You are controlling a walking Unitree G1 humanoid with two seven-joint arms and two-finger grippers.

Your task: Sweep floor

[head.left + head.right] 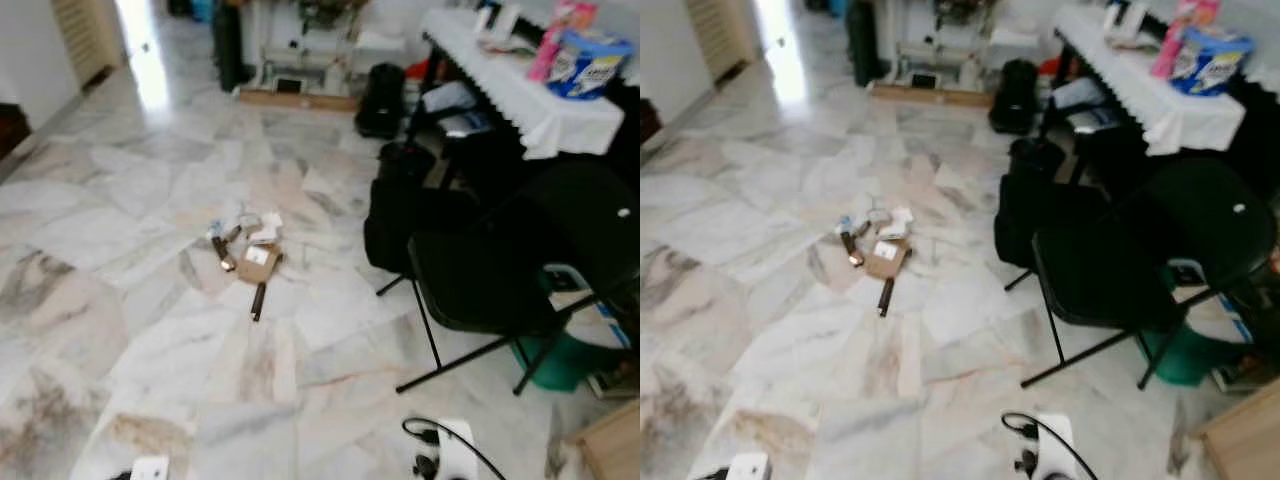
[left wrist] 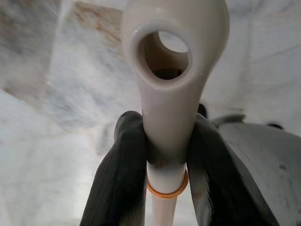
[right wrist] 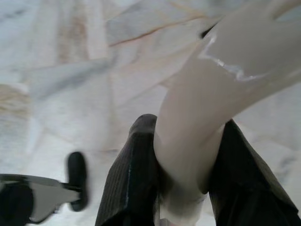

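While ribbed black left fingers (image 2: 124,174) pinch a glossy cream handle (image 2: 171,70), right fingers (image 3: 134,179) clamp another (image 3: 207,108)

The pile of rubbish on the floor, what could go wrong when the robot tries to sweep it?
1. The litter pile lies beside the black folding chair and its thin legs; bits could slide underneath, or the broom could knock them.
2. A black cable curls at the robot's right gripper and could snag.
3. The left tool and right tool each clamp a smooth cream handle, which might slip.
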